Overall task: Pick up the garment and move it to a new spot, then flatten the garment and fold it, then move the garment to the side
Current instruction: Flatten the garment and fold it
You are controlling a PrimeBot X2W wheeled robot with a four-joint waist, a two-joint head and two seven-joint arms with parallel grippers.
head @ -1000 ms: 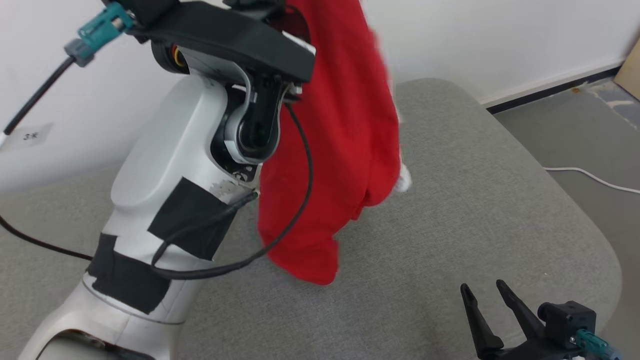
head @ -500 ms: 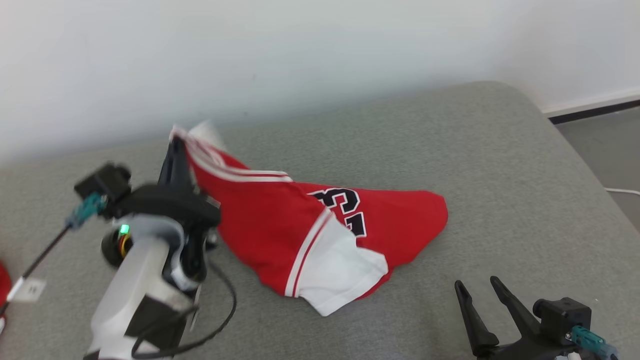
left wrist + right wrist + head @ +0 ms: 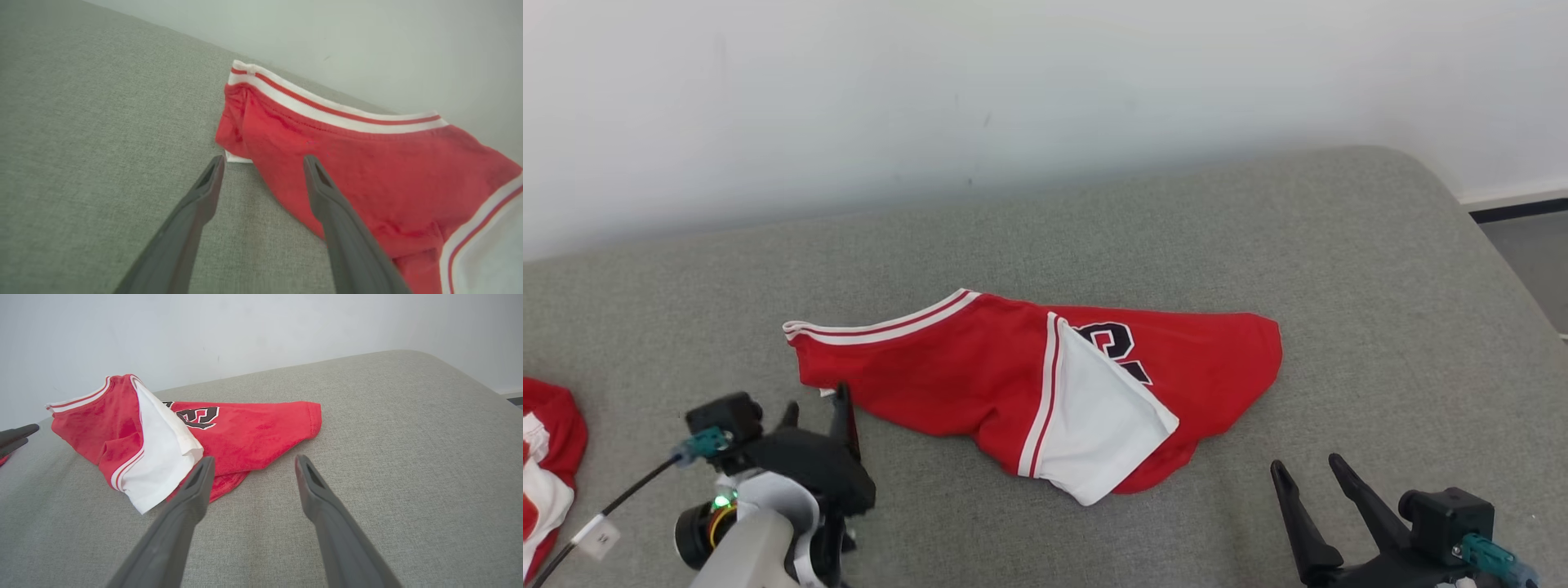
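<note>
Left tool (image 3: 815,407) just released the red jersey (image 3: 980,376) and sits spread beside it, right tool (image 3: 1307,465) also spread; jersey landed crumpled, so flattening's next.

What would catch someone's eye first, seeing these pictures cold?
The bright red garment with white trim, lying rumpled mid-way across the grey padded surface, a white panel flipped over its black number. Then the dark grippers below it: the left gripper open by the garment's left end, the right gripper open and apart at lower right.
</note>
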